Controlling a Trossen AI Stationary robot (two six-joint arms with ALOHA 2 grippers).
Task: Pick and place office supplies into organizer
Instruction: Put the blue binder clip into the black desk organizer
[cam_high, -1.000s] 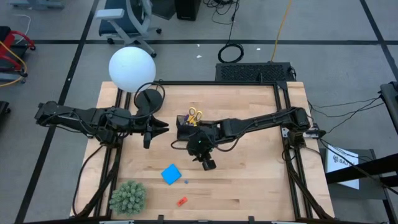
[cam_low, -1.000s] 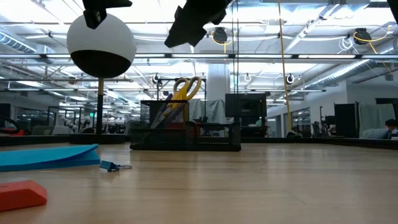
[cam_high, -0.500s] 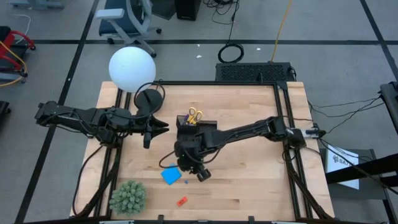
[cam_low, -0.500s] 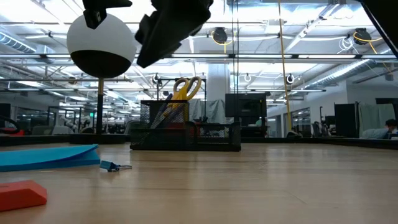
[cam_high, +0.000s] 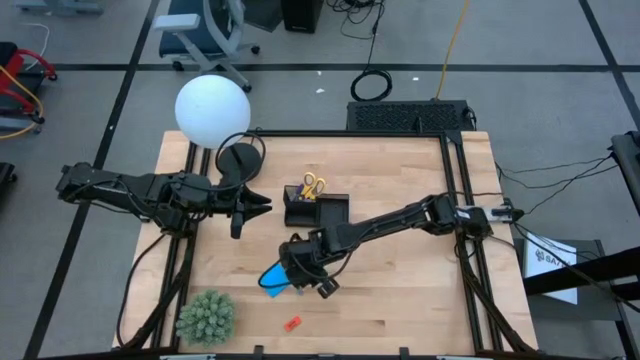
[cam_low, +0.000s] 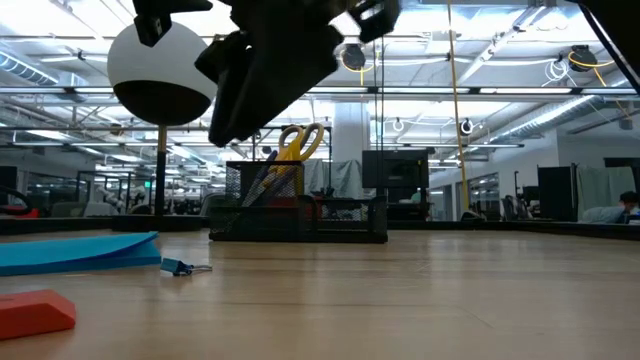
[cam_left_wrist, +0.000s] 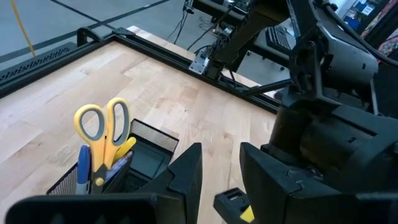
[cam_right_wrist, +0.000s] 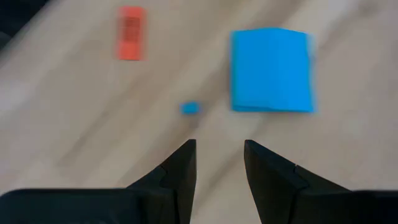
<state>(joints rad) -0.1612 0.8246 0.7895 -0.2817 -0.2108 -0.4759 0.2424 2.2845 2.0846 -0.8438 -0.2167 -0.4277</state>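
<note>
Right gripper (cam_high: 300, 283) lower centre of high view, fingers parted, empty; left gripper (cam_high: 262, 204) parked centre-left, fingers parted.

Both arms (cam_high: 140, 190) are matte black, jointed in chunky segments, with black cables running along them. Each gripper (cam_right_wrist: 217, 163) ends in two flat, angular dark fingers (cam_left_wrist: 186, 174).

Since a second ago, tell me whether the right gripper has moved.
Yes. In the high view the right gripper has swung away from the organizer toward the blue note pad, and now hovers over its edge.
</note>
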